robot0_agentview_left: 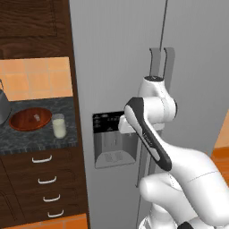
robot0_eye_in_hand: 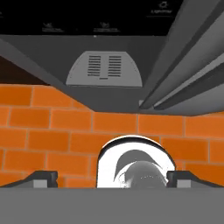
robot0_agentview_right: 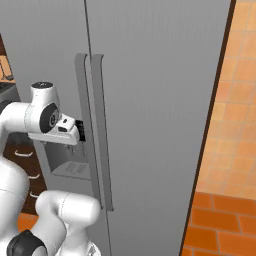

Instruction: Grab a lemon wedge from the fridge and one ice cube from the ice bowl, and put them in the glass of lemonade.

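**Two closed doors, jaws spread at the handle**

Two tall grey doors make up the fridge (robot0_agentview_left: pixel 116 67), both closed, with long vertical handles (robot0_agentview_right: pixel 95 125) meeting at the middle seam and a black-panelled dispenser recess (robot0_agentview_left: pixel 114 139) in the left door. To its left, on a dark speckled counter (robot0_agentview_left: pixel 40 138), the reddish-brown ice bowl (robot0_agentview_left: pixel 30 119) holds a pale ice cube (robot0_agentview_left: pixel 36 117), and the glass of lemonade (robot0_agentview_left: pixel 58 125) stands just beside the bowl's right edge.

The white arm rises from below, elbow bent, wrist turned toward the door front. The gripper (robot0_agentview_right: pixel 80 131) sits level with the dispenser, just beside the left door's handle, released and holding nothing.

From the hand camera, the fingertips (robot0_eye_in_hand: pixel 43 178) stand far apart over orange floor tiles, with the dispenser's grille (robot0_eye_in_hand: pixel 103 68) above. The right base camera shows the dispenser's black panel beside the handle; the left one shows more of the counter.
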Controlling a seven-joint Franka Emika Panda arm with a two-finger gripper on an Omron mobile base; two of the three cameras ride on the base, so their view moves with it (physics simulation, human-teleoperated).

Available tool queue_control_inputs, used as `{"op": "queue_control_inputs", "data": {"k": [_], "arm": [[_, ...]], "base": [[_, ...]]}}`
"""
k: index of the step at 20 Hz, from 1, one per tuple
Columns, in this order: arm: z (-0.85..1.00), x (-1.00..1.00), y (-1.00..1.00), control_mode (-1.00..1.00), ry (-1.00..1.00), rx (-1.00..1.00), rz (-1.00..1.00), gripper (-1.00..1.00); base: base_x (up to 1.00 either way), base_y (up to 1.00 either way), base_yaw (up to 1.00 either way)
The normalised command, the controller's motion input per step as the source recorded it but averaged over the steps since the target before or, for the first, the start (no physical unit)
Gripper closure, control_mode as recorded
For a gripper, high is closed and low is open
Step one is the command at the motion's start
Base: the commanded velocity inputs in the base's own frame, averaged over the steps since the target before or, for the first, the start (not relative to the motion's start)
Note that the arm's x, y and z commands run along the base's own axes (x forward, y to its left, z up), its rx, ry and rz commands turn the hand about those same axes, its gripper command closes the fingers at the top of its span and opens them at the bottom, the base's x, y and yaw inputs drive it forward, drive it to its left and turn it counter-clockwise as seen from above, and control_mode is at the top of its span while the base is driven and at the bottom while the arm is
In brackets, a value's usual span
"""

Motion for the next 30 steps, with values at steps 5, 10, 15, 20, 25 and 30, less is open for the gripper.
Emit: {"op": "queue_control_inputs", "data": {"k": [5,10,15,20,25,30], "arm": [[0.0,-0.01,-0.27,-1.0,0.12,0.02,-0.01,-1.0],[-0.26,-0.15,-0.02,-1.0,0.02,0.04,0.0,-1.0],[-0.38,-0.17,0.27,-1.0,0.0,0.04,0.0,-1.0],[0.0,0.0,0.0,1.0,0.0,0.0,0.0,-1.0],[0.0,0.0,0.0,1.0,0.0,0.0,0.0,-1.0],[0.0,0.0,0.0,1.0,0.0,0.0,0.0,-1.0]], "base": [[0.0,0.0,0.0],[0.0,0.0,0.0],[0.0,0.0,0.0],[-0.12,0.95,0.0],[0.2,1.0,-0.04],[0.97,0.94,-0.3]]}}
